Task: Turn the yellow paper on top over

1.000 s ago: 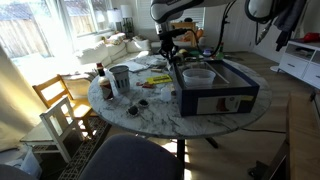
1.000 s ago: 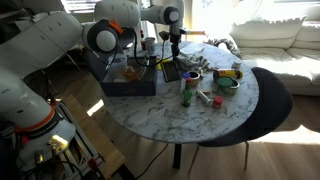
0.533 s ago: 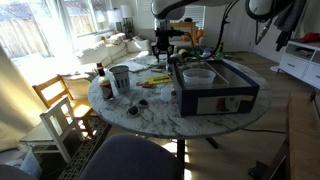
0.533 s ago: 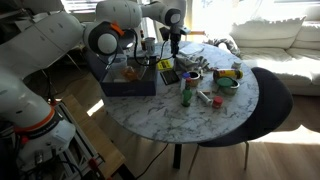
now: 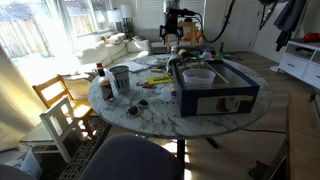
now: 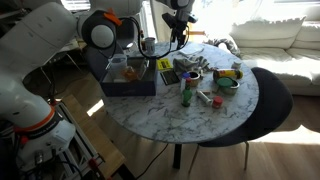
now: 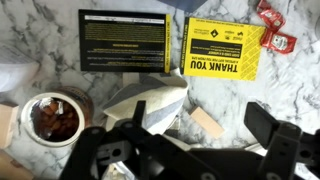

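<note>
The yellow paper (image 7: 222, 50) lies flat on the marble table (image 7: 40, 50), printed side up with "THANK YOU" in black, next to a black card (image 7: 122, 40). In an exterior view the yellow paper (image 6: 163, 64) sits near the dark blue box (image 6: 125, 78). My gripper (image 7: 185, 140) hangs well above it, open, with nothing between its fingers (image 7: 270, 125). In both exterior views the gripper (image 5: 172, 30) (image 6: 180, 18) is raised high over the far part of the table, apart from the paper.
A small wooden block (image 7: 207, 122), a white crumpled cloth (image 7: 150, 100), a bowl of nuts (image 7: 55, 118) and red wrappers (image 7: 275, 25) lie near the paper. The dark blue box (image 5: 215, 90) holds a clear tub. Bottles and cups (image 6: 190, 85) stand on the round table; a wooden chair (image 5: 60, 105) is beside it.
The gripper has gone from shut to open and has risen away from the table. The black card it was on now lies free on the marble.
</note>
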### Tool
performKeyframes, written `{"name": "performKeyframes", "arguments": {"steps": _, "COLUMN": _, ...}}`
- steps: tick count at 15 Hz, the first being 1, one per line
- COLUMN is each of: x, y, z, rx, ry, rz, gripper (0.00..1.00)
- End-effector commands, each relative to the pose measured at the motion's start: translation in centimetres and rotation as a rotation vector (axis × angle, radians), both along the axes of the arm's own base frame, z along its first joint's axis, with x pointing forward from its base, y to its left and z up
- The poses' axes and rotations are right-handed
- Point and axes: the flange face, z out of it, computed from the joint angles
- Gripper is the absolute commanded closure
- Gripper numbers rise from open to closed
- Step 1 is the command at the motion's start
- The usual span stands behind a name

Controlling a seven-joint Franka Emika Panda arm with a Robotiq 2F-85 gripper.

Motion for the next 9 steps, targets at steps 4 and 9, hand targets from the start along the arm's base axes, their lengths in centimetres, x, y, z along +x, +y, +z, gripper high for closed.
{"name": "performKeyframes", "arguments": {"steps": 4, "x": -2.0, "y": -4.6, "z": 4.6, "rx": 0.066, "ry": -0.051, "rz": 0.116, "gripper": 0.0}}
{"name": "performKeyframes", "arguments": {"steps": 9, "x": -1.5, "y": -4.7, "z": 4.8, "rx": 0.026, "ry": -0.07, "rz": 0.1, "gripper": 0.0}}
